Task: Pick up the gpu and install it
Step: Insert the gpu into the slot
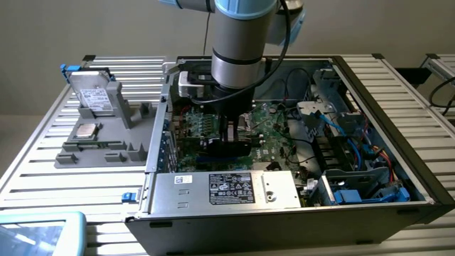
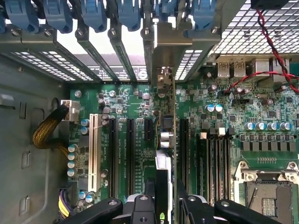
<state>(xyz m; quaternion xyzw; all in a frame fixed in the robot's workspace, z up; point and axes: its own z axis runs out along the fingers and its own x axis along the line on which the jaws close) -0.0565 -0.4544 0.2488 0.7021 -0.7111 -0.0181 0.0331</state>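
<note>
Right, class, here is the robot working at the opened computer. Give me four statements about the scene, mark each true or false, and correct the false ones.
1. The end effector grips the gpu, held edge-down towards the motherboard. True.
2. The computer case has its side panel on. False: it lies open, with the boards and cables showing.
3. A silver hard drive stands in the grey holder, at the exterior view's left of the case. True.
4. The gpu lies in the grey holder. False: it is inside the case, in the end effector.
</note>
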